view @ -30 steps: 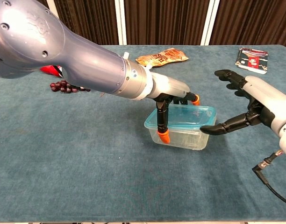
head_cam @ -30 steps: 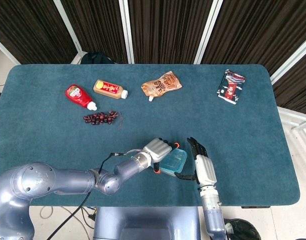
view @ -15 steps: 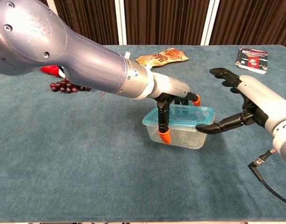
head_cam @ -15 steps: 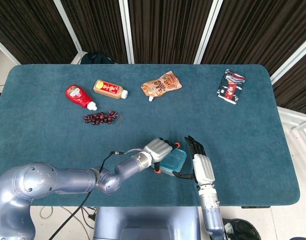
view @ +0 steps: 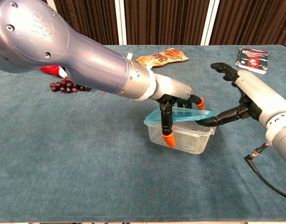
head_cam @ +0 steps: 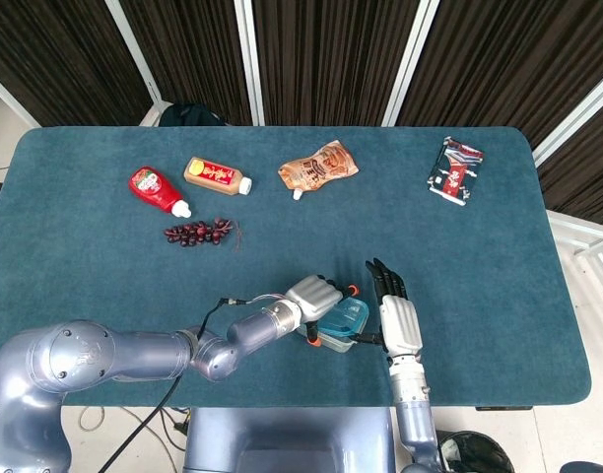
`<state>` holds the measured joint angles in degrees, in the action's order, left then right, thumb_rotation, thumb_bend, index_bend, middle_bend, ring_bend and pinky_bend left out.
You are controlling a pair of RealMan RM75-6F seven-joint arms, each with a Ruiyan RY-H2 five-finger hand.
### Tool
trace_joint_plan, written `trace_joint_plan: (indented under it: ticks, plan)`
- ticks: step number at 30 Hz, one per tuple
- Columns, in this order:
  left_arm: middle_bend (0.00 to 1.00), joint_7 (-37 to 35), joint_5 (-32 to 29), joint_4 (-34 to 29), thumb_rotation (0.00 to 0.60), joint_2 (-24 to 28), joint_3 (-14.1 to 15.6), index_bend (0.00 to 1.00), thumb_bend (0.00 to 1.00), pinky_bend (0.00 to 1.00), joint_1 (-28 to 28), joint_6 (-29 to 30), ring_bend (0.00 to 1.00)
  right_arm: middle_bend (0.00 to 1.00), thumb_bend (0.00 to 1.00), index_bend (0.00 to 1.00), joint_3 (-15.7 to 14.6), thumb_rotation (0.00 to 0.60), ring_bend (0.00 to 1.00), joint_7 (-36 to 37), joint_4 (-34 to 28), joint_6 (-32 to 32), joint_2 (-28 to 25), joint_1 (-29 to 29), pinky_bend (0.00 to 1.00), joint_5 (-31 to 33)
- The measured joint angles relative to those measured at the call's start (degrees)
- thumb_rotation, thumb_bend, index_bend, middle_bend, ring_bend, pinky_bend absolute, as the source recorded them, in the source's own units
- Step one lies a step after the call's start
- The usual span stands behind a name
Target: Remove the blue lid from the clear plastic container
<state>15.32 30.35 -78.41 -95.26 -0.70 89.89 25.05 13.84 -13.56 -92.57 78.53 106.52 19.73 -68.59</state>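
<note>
The clear plastic container (view: 185, 137) (head_cam: 333, 335) stands near the table's front edge. My left hand (view: 173, 99) (head_cam: 311, 296) grips it from above; one orange-tipped finger (view: 168, 137) runs down its front wall and another sits behind it. The blue lid (view: 186, 115) (head_cam: 344, 317) lies tilted, with its right edge raised off the rim and its left edge still on the container. My right hand (view: 249, 93) (head_cam: 400, 323) is just right of the container. Its thumb (view: 218, 119) reaches under the raised lid edge while its other fingers stretch up and away, holding nothing.
At the back left lie a red sauce bottle (head_cam: 156, 189), an orange bottle (head_cam: 217, 175) and a bunch of dark grapes (head_cam: 196, 233). An orange snack pouch (head_cam: 319, 166) lies at the back centre and a dark packet (head_cam: 455, 169) at the back right. A black cable (view: 269, 184) trails below my right wrist.
The lid's right edge has come up off the container and the lid now tilts. My right thumb has pushed in under that edge. My left hand keeps its grip.
</note>
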Motion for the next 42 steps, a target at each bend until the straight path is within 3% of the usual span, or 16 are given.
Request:
trace_joint_plan:
  ticks: [7,12,21,27,42]
  plan:
    - [0.07,-0.66,0.52,0.26,0.6,-0.31,0.16,0.0,0.04,0.27,0.13,0.9,0.1,0.01,0.17,0.02,0.07,0.6,0.0,0.48,-0.1,-0.03,-0.5,-0.02,0.0,-0.37]
    - [0.0,-0.62,1.09,0.08,0.6,-0.42,0.14,0.0,0.0,0.14,-0.16,2.93,0.0,0.13,0.21,0.3,-0.05,0.6,0.0,1.82,0.14,0.39,-0.53,-0.2,0.0,-1.25]
    - [0.0,0.1,1.81,-1.57,0.6,0.24,0.15,0.0,0.0,0.08,-1.27,6.48,0.0,0.14,0.46,0.52,-0.25,0.6,0.0,2.33,-0.11,0.56,-0.26,-0.56,0.0,-1.14]
    - [0.0,0.11,2.4,-2.87,0.6,1.11,-0.12,0.0,0.0,0.08,-2.01,7.14,0.0,0.15,0.58,0.57,-0.16,0.6,0.0,1.91,-0.54,0.64,-0.1,-0.7,0.0,-0.61]
    - [0.0,0.1,4.29,-7.59,0.6,4.89,-0.45,0.0,0.0,0.08,-4.16,8.85,0.0,0.15,0.67,0.67,-1.05,0.6,0.0,0.67,-1.78,1.42,-0.61,-1.59,0.0,-0.46]
